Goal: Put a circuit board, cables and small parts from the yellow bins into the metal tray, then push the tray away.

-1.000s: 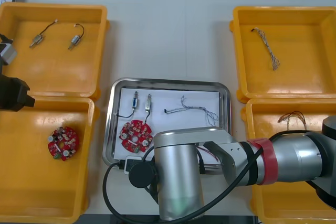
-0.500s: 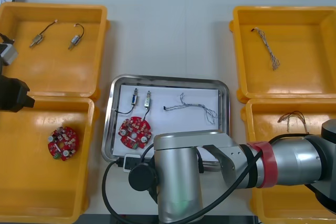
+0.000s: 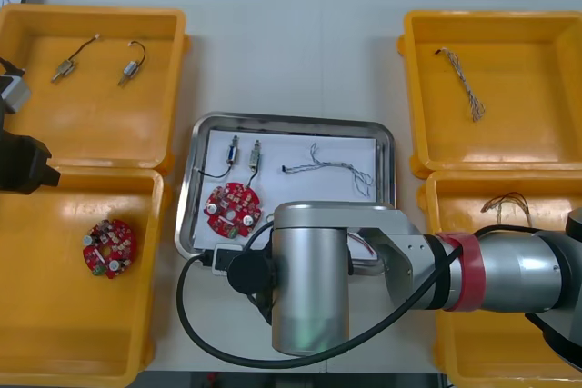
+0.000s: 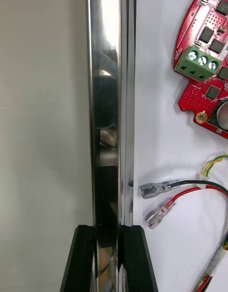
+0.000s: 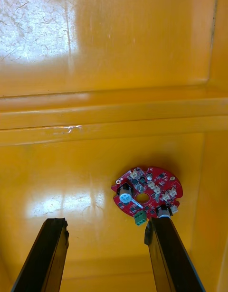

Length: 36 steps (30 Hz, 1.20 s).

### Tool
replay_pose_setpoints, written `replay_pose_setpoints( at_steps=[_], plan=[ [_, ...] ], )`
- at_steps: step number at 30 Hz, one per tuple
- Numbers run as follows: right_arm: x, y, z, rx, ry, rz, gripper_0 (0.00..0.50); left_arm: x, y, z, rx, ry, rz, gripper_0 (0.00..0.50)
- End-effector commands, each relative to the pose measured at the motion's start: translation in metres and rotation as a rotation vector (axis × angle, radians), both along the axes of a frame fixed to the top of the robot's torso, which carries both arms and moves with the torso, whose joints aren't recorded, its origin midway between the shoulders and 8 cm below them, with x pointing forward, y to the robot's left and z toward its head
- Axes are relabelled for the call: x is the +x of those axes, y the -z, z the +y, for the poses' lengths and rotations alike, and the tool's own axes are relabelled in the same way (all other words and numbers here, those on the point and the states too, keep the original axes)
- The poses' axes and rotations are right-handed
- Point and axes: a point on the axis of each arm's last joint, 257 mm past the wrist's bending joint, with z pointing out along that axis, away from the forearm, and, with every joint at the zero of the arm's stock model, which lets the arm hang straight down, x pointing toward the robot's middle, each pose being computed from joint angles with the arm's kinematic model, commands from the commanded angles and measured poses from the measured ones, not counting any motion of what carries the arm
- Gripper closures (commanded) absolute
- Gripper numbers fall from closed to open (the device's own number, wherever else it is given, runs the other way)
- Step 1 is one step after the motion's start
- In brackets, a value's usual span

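The metal tray (image 3: 291, 121), white inside, lies between the yellow bins. It holds a round red circuit board (image 3: 229, 207), a twisted blue and white cable (image 3: 332, 168) and two small metal parts (image 3: 245, 154). My right arm (image 3: 309, 288) reaches over the tray's near edge. The right gripper (image 4: 110, 228) is shut on the tray's near rim (image 4: 107, 107), one finger on each side; the circuit board (image 4: 209, 59) and a red and black cable (image 4: 175, 197) lie just inside. My left gripper (image 5: 107, 223) hangs open over the near left bin.
The near left bin (image 3: 55, 315) holds another circuit board (image 3: 109, 248), also under my left fingers (image 5: 147, 191). Two small metal parts (image 3: 65, 65) lie in the far left bin. A blue and white cable (image 3: 464, 84) is far right, a red and yellow one (image 3: 505, 204) near right.
The tray has slid away from me toward the far edge, with my right arm following it. The left arm has stayed still.
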Motion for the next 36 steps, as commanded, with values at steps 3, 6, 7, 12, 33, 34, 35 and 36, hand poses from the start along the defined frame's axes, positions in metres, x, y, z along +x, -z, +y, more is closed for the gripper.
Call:
replay_pose_setpoints(
  at_steps=[3,6,7,12,33,34,35,36],
  plan=[
    [0.031,-0.023,0.0,0.026,0.006,-0.048,0.5,-0.002,-0.016,0.017,0.095,0.067,-0.024,0.0],
    [0.047,-0.03,0.0,0.017,-0.012,-0.071,0.5,-0.002,-0.016,0.017,0.095,0.067,-0.024,0.0],
    [0.052,-0.033,0.0,0.016,-0.016,-0.076,0.5,-0.002,-0.016,0.017,0.095,0.067,-0.024,0.0],
    [0.071,-0.041,0.001,0.001,-0.029,-0.103,0.5,-0.002,-0.016,0.017,0.095,0.067,-0.024,0.0],
    [0.142,-0.08,0.006,0.008,-0.063,-0.213,0.5,-0.002,-0.016,0.017,0.095,0.067,-0.024,0.0],
    [0.145,-0.082,0.006,0.009,-0.063,-0.221,0.5,-0.002,-0.016,0.017,0.095,0.067,-0.024,0.0],
    [0.147,-0.083,0.006,0.01,-0.063,-0.226,0.5,-0.002,-0.016,0.017,0.095,0.067,-0.024,0.0],
    [0.151,-0.086,0.006,0.012,-0.064,-0.237,0.5,-0.002,-0.016,0.017,0.095,0.067,-0.024,0.0]
  ],
)
